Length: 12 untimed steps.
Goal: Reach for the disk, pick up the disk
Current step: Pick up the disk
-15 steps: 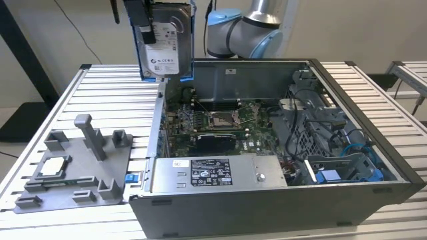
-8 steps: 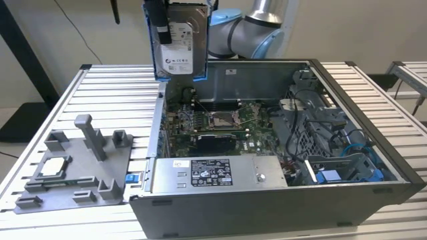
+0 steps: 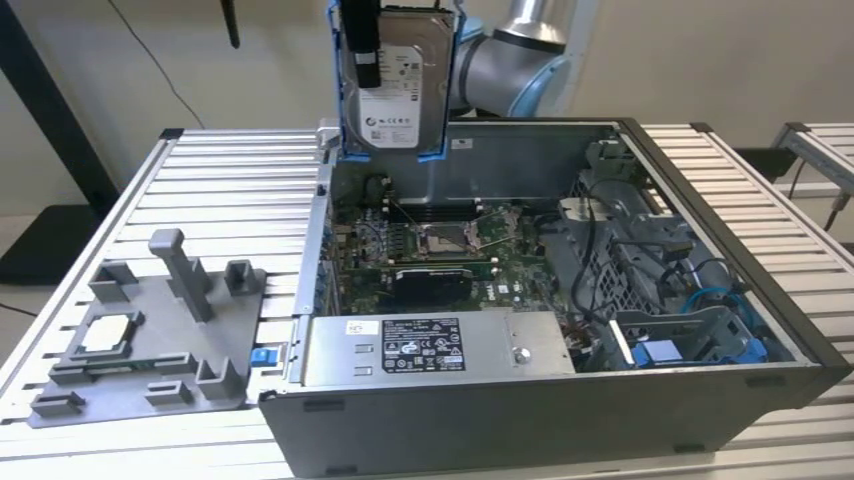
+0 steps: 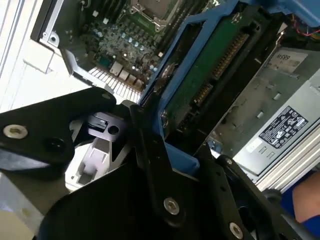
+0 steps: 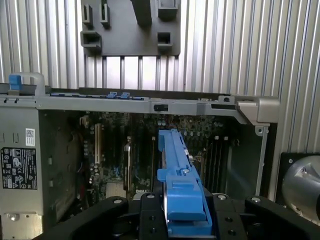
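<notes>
1. The grey tray (image 3: pixel 160 345) sits on the counter (image 3: pixel 227 190) at 9 o'clock from the computer case (image 3: pixel 534 425), in the exterior view. It carries a small square chip (image 3: pixel 107 335), which is not the task's thing.

2. The claw (image 3: pixel 367 62) is at 12 o'clock from the motherboard (image 3: pixel 441 240), above the case's far edge. It is closed on the disk (image 3: pixel 400 100), and one black finger lies across the white label face.

3. Disk attitude: upright, with the long axis vertical and the label toward the exterior camera. The blue rails run down both long sides. The lower end hangs just above the case rim and is clear of the counter.

4. Key relation: the disk has no offset from the claw, since it sits between the fingers. In the first wrist view the blue carrier (image 5: pixel 182 195) shows edge-on, clamped between the black fingers of the claw (image 5: pixel 182 222). The open case lies beyond it.

5. In the second wrist view the green circuit-board side of the disk (image 4: pixel 210 70) runs away from the claw (image 4: pixel 150 165).

6. The power supply (image 3: pixel 427 345) is at 6 o'clock from the motherboard. The arm (image 3: pixel 514 60) stands at 3 o'clock from the disk.

7. Assessment: the disk is gripped and carried in the air, so the pick-up step appears done.
</notes>
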### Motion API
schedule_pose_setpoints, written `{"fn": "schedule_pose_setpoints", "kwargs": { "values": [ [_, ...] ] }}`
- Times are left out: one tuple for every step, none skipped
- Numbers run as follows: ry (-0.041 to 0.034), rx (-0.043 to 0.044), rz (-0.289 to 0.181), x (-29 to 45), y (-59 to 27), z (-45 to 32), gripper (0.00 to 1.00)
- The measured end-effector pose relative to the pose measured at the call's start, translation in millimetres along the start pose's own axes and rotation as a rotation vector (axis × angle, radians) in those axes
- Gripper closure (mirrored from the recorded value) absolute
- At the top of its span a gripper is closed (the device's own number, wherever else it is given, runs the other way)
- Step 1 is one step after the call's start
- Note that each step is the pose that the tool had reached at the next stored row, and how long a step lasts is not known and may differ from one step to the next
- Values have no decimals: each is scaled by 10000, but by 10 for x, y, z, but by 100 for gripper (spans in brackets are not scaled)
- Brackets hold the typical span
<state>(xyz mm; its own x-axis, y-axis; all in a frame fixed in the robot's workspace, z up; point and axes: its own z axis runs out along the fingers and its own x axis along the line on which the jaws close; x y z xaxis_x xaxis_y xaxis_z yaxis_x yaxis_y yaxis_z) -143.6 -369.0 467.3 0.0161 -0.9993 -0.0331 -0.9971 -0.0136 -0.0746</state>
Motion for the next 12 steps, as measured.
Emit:
{"fn": "schedule_pose_setpoints", "kwargs": {
  "values": [
    [0,-11,0,1,-42,3,100],
    [1,-23,-1,2,-94,7,100],
    [1,-30,1,2,-124,9,100],
    [0,-37,2,2,-159,11,100],
    [-1,-42,1,3,-181,11,100],
    [1,-46,1,3,-198,9,100],
    [-1,-47,0,3,-214,6,100],
    [0,-48,1,3,-233,0,100],
    [0,-49,1,3,-251,-6,100],
    [-1,-50,2,3,-272,-13,100],
    [0,-53,1,3,-294,-22,100],
    [-1,-55,2,3,-315,-28,100]
  ]
}}
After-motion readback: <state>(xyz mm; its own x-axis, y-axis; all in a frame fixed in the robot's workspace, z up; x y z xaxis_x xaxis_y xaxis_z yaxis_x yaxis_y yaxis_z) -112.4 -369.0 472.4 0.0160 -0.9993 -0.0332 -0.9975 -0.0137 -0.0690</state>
